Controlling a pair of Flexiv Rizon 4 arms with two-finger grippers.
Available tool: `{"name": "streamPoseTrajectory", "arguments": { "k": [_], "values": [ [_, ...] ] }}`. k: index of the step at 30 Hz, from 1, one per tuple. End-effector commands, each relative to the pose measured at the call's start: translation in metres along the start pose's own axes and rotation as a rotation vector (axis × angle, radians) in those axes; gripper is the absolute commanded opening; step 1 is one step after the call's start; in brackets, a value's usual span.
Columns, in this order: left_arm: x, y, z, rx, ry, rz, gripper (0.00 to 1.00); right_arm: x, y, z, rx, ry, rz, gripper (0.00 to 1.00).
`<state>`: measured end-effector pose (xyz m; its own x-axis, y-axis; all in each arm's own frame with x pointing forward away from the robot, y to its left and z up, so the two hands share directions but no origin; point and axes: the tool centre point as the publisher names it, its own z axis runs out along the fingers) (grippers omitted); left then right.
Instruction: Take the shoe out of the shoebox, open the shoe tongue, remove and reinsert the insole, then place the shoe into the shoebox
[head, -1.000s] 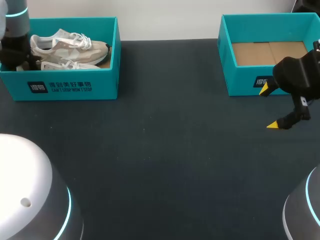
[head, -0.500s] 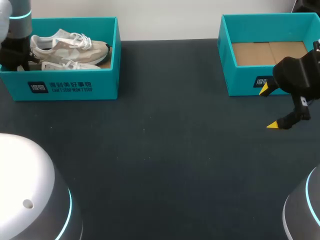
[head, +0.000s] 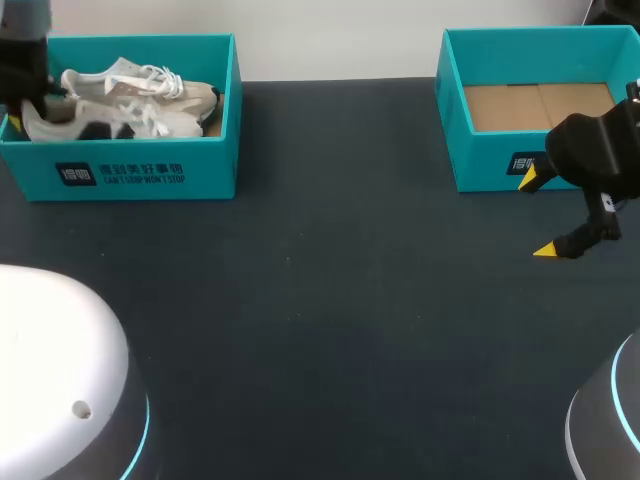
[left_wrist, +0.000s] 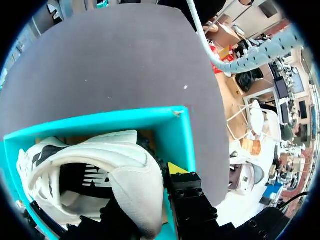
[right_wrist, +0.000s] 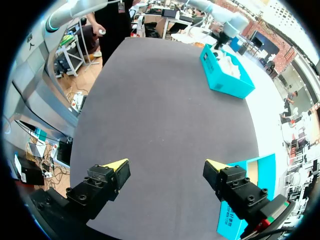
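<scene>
left pincer (left_wrist: 144, 197) clamping shoe (left_wrist: 100, 167) at heel, shoebox (left_wrist: 176, 135) wall just beside it; shoe likely being light, upper soft, heel firmest hold; right pincer (right_wrist: 166, 166) gaping wide over worktop (right_wrist: 165, 100).

printed matter on the table. left shoebox (head: 215, 150), front wall: a dark square patch (head: 75, 174) with white marks; just beside it, two lines of dark print (head: 141, 172), large characters above small capitals. right shoebox (head: 480, 165), well apart from the left shoebox: a dark label (head: 523, 163) on its front wall, partly hidden by the right gripper (head: 538, 215). shoe (left_wrist: 100, 170) in the left shoebox: a dark emblem (left_wrist: 92, 177) on its side, too distorted to read.
</scene>
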<state>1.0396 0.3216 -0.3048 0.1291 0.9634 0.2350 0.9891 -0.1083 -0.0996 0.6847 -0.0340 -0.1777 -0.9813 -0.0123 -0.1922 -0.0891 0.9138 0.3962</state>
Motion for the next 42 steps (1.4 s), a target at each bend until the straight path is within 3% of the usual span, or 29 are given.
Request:
{"name": "streamPoseTrajectory", "arguments": {
  "k": [1, 5, 14, 32, 38, 42],
  "values": [
    [0.013, -0.007, -0.046, 0.008, -0.017, 0.012, 0.0, -0.002, 0.001, 0.002, 0.003, 0.003, 0.0, 1.0],
    [0.021, -0.005, -0.071, 0.034, -0.036, 0.025, 0.0, -0.002, 0.001, 0.002, 0.003, 0.003, 0.0, 1.0],
    [0.031, -0.011, -0.109, 0.012, -0.008, -0.028, 0.0, -0.002, 0.001, 0.002, 0.003, 0.003, 0.0, 1.0],
    [0.032, -0.012, -0.113, -0.005, -0.014, -0.035, 0.0, -0.002, 0.001, 0.002, 0.003, 0.003, 0.0, 1.0],
    [0.017, -0.056, -0.124, -0.029, -0.11, -0.1, 0.0, -0.002, 0.001, 0.002, 0.003, 0.003, 0.0, 1.0],
    [-0.001, -0.079, -0.137, -0.042, -0.085, -0.126, 0.0, -0.002, 0.001, 0.002, 0.003, 0.003, 0.0, 1.0]
  ]
}}
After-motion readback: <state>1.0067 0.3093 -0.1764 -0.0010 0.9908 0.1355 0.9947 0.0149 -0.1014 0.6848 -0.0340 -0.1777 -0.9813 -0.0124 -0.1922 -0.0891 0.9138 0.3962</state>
